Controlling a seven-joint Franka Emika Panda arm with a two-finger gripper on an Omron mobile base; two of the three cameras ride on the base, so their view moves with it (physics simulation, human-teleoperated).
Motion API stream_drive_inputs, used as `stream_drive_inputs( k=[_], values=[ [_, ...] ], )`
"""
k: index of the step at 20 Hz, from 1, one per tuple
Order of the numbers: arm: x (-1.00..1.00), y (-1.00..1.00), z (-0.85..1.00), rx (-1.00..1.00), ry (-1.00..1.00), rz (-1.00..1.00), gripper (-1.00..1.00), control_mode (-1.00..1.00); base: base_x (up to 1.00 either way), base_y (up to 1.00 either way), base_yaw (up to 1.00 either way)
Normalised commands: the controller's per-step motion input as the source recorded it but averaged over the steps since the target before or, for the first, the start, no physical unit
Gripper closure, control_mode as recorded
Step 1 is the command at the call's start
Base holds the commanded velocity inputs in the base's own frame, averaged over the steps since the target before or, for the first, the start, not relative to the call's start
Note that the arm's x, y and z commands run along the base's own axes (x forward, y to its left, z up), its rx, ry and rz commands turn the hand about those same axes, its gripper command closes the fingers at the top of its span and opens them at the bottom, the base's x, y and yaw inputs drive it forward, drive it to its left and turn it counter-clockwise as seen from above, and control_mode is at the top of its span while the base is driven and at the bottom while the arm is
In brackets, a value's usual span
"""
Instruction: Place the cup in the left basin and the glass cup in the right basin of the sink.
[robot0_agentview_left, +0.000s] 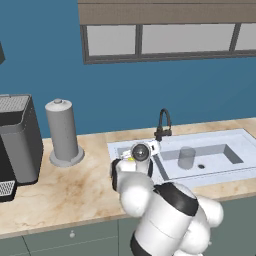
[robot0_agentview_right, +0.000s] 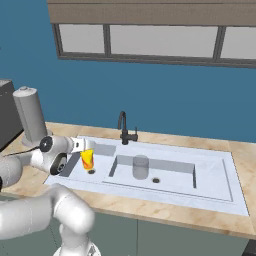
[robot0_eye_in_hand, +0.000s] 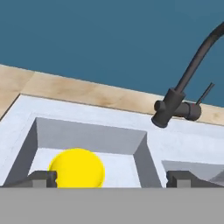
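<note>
Tool (robot0_eye_in_hand: 111, 178) spread wide above upright cup (robot0_agentview_right: 87, 159) in left basin (robot0_eye_in_hand: 87, 135).

arm bent low, gripper (robot0_eye_in_hand: 111, 178) — jaws wide apart

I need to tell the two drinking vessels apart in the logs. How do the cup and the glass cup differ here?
The cup is opaque yellow with red-orange splashes; the glass cup is see-through grey. The cup tapers and looks narrower; the glass cup is a plain, wider cylinder. The cup sits in the left basin, the glass cup in the right basin. Both stand upright, each near a drain.
</note>
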Motion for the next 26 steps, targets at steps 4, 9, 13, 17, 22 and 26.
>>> stream_drive_inputs(
  k=[4, 9, 13, 17, 22, 26],
  values=[
    [0.0, -0.55, 0.75, 0.09, 0.08, 0.0, -1.0, -1.0, 0.0, 0.0, 0.0],
    [-0.16, -0.51, 0.7, 0.07, 0.11, -0.01, -1.0, -1.0, 0.0, 0.0, 0.0],
    [-0.39, -0.51, 0.6, 0.04, 0.12, -0.03, -1.0, -1.0, 0.0, 0.0, 0.0],
    [-0.52, -0.44, 0.46, 0.01, 0.13, -0.02, -1.0, -1.0, 0.0, 0.0, 0.0],
    [-0.57, -0.36, 0.33, 0.0, 0.12, -0.01, -1.0, -1.0, 0.0, 0.0, 0.0],
    [-0.6, -0.11, 0.17, 0.0, 0.03, 0.0, -1.0, -1.0, 0.0, 0.0, 0.0]
  ],
)
